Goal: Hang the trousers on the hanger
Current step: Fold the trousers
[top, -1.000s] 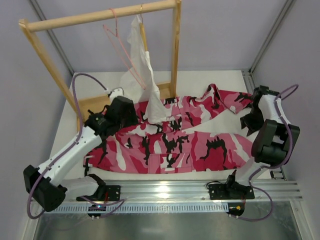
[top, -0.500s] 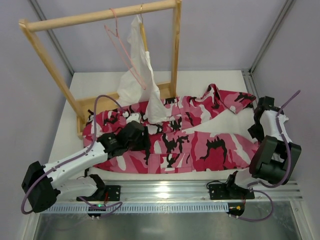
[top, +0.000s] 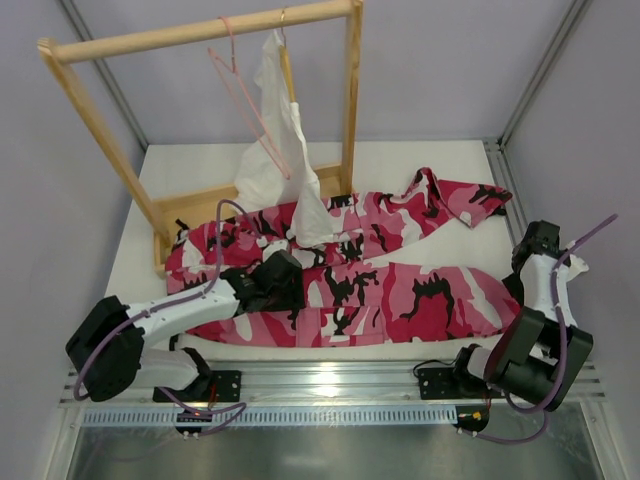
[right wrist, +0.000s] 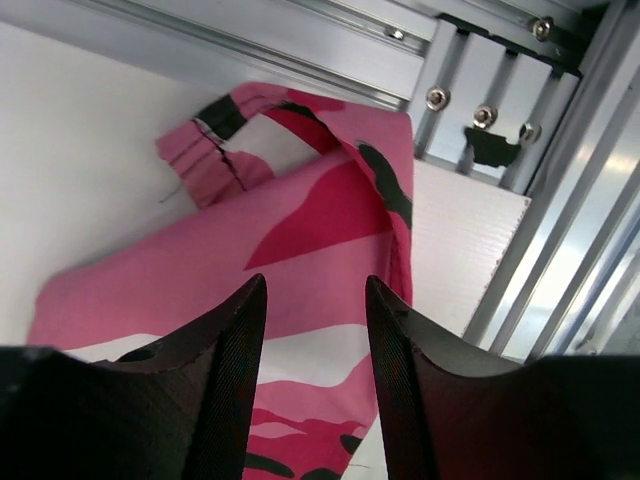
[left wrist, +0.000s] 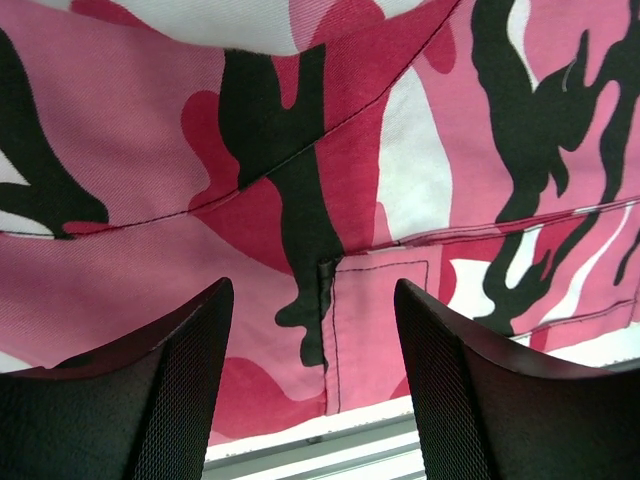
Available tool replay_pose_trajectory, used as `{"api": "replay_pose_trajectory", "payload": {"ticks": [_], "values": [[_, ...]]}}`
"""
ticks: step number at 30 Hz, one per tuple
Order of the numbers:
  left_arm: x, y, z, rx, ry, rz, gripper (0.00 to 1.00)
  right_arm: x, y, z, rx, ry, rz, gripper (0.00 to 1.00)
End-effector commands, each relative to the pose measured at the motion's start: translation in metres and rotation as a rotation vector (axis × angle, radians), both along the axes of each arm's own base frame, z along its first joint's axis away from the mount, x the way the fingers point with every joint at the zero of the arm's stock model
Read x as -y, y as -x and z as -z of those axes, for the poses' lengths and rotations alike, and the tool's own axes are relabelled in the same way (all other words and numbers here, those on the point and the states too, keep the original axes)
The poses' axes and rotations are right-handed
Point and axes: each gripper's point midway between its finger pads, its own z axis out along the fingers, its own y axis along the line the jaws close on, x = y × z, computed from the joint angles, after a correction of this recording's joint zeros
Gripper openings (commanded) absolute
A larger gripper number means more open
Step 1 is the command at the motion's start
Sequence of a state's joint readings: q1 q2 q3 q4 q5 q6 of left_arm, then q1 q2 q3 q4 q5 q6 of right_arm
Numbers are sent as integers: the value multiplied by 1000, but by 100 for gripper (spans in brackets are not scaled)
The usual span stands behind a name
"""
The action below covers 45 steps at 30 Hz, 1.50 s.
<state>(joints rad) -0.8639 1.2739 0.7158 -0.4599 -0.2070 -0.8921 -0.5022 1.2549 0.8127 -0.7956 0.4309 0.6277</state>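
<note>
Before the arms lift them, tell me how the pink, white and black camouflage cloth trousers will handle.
Probably floppy: the camouflage trousers lie flat, one hem curled. Likely to sag and trail from one pinch, spanning most of the white table. Woven weave suggests little slipping.

the trousers [top: 400, 290] are pink, white and black camo, wire hanger [top: 246, 108] is pale pink, far garment [top: 272, 150] plain white, rack [top: 200, 35] light tan.

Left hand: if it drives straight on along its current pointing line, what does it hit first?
The trousers. The left hand stands open in its wrist view, aimed at camouflage cloth by a stitched seam; nothing lies between. How near the cloth is, I cannot tell.
</note>
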Motion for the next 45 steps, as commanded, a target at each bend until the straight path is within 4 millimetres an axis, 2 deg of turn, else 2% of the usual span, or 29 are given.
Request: {"api": "replay_pose_trajectory", "payload": {"ticks": [1,4,6,8,9,10,12,13,16,17,19,20,26,34,37,38,41,42,43,44,45], "values": [[14,-9,-1,15,38,2,66,10,15,0,9,72,75,48],[8,-8,11,-19,12,-27,66,17,20,0,12,69,95,48],[6,-6,19,-44,10,-41,66,24,14,-12,34,94,101,48],[6,-5,22,-49,15,-51,66,29,-11,-24,119,115,-23,48],[5,-6,23,-49,14,-58,66,23,-26,-24,177,81,-95,48],[3,-5,26,-51,11,-63,66,26,-43,-32,251,104,-144,49],[3,-5,28,-53,15,-73,66,22,-58,-33,296,83,-210,49],[2,-5,29,-57,11,-76,66,21,-62,-27,288,52,-203,49],[1,-4,29,-61,4,-77,66,34,-59,-23,240,53,-56,49],[0,-5,27,-57,5,-82,66,35,-62,-10,210,24,-50,49],[-2,-5,25,-49,-3,-83,66,39,-71,-4,217,10,-32,49],[-3,-6,23,-42,-5,-84,66,37,-75,7,206,-18,-39,49],[-8,-11,17,-21,-29,-94,66,44,-78,22,184,-3,-22,49],[-19,-10,45,-87,-52,-132,65,43,-76,48,111,-41,-10,49],[-21,-8,51,-102,-62,-138,65,44,-74,51,90,-43,-3,48],[-22,-8,51,-100,-63,-140,65,44,-73,52,87,-42,-1,46],[-26,-9,54,-102,-73,-153,65,42,-78,46,108,-52,-11,27],[-29,-9,56,-109,-78,-162,65,42,-82,40,124,-52,-18,22],[-30,-9,59,-117,-80,-166,65,41,-84,35,134,-53,-25,8],[-32,-8,61,-127,-83,-173,65,43,-89,21,165,-35,-32,4],[-34,-7,64,-138,-86,-181,65,44,-90,10,182,-23,-32,4]]}}
